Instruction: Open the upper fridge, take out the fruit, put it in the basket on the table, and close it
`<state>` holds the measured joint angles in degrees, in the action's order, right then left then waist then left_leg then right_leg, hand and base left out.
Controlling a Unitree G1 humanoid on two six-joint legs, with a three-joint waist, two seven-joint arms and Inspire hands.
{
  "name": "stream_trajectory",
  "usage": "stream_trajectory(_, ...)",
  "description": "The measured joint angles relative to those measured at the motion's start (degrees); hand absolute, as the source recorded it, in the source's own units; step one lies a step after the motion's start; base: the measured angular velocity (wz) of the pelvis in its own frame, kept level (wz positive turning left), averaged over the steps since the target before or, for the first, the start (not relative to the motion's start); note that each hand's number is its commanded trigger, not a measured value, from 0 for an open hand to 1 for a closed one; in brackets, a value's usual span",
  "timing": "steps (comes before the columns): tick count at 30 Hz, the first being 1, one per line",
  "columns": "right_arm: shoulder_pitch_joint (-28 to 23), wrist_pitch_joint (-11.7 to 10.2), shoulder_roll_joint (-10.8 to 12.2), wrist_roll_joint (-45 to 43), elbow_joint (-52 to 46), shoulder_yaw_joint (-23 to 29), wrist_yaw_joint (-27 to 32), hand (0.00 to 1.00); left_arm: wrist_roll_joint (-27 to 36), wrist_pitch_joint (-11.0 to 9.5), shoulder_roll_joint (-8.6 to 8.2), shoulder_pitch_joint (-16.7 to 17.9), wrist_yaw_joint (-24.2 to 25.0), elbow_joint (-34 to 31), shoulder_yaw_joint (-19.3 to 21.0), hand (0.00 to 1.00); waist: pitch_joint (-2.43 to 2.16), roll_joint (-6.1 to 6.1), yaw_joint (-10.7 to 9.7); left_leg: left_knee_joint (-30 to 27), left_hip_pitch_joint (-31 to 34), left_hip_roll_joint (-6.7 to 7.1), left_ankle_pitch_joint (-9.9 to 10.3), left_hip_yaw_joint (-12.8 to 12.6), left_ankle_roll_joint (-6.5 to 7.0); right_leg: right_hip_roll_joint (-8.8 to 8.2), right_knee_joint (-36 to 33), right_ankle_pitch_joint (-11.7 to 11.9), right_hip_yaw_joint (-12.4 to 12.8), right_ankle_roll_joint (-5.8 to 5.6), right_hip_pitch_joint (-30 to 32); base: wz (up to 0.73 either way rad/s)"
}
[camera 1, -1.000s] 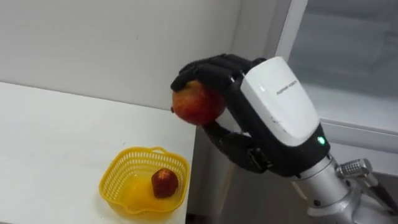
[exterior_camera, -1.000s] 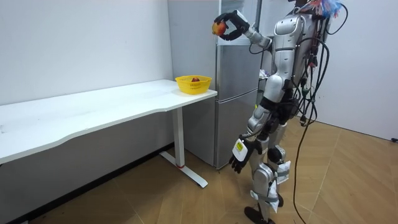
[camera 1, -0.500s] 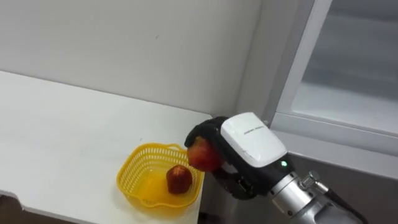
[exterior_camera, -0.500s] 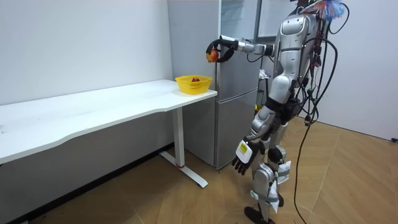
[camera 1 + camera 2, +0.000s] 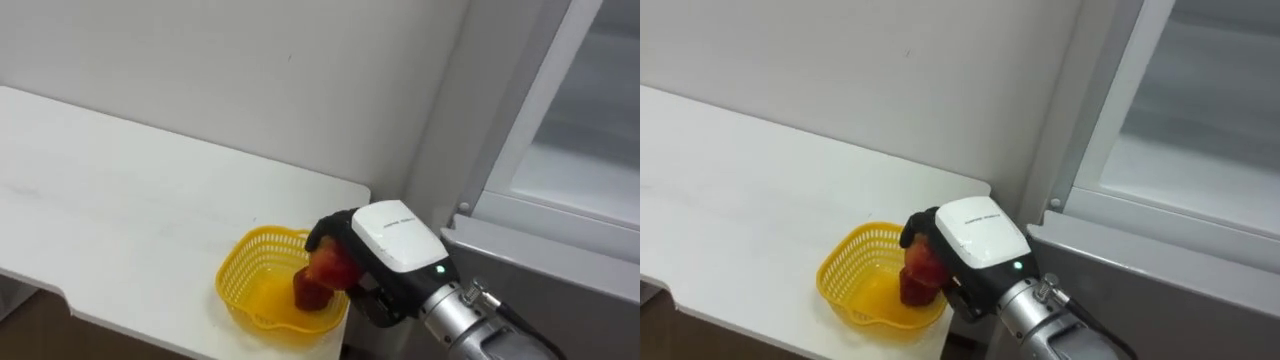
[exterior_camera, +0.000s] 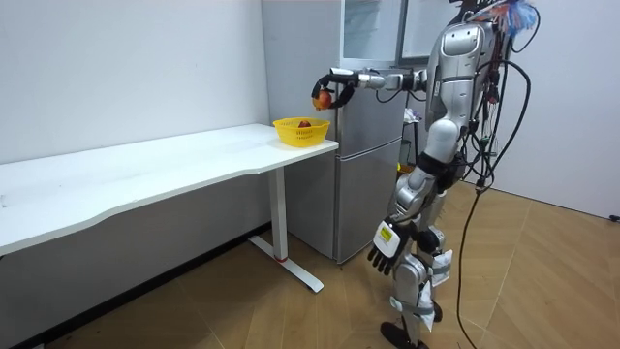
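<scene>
**Fruit retrieved from the fridge and held over the basket; release outstanding**

The white table (image 6: 145,179) bears the yellow basket (image 5: 250,290), which is set at the table's end. The grey fridge (image 6: 368,145) stands just beyond the basket, past that table end. Its pale upper section is seen to the basket's right in the eye views. Whether the upper door is fully open cannot be settled from these views. In the room view the robot is seen standing upright on the fridge side of the basket, with one arm stretched level towards it.

The right hand (image 5: 395,235) is placed over the basket's right rim. Its fingers are curled round a red-and-yellow fruit (image 5: 330,268), apple-like in look, which is thereby held just above the basket's inside. The left hand (image 6: 385,242) hangs idle, well below the basket and well apart from it. Its fingers are seen loose and nothing is held in them.

A second red fruit (image 5: 304,295) lies in the basket, below the held one and off to its side. The two do not touch.

Progress is judged late. Removal from the fridge and carriage to the basket are taken as done. Lowering, release and withdrawal of the right hand are judged to remain, and possibly closing of the fridge.
</scene>
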<state>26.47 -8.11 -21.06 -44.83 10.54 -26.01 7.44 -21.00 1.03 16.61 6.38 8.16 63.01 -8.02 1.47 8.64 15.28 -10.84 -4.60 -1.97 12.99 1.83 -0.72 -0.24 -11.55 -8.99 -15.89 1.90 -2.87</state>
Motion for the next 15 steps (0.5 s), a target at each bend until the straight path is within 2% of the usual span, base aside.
stream_trajectory(4,0.0,0.6,0.6,0.0,0.6,-0.4,0.0,1.0,0.1,0.3,-0.01,-0.3,0.0,0.0,-0.1,0.0,0.0,0.01,0.8,-0.1,0.0,0.01,0.0,0.0,0.0,0.0,0.0,0.0,-0.1,0.0,0.0,0.0)
stream_trajectory(15,0.0,1.2,1.2,0.7,2.8,-0.7,0.1,1.0,0.0,1.3,-0.31,-0.3,-0.3,-0.2,-0.1,0.0,-0.02,-0.01,0.7,-0.5,0.5,0.28,0.0,0.6,0.02,-0.25,0.1,0.0,-0.5,0.0,0.0,0.02)
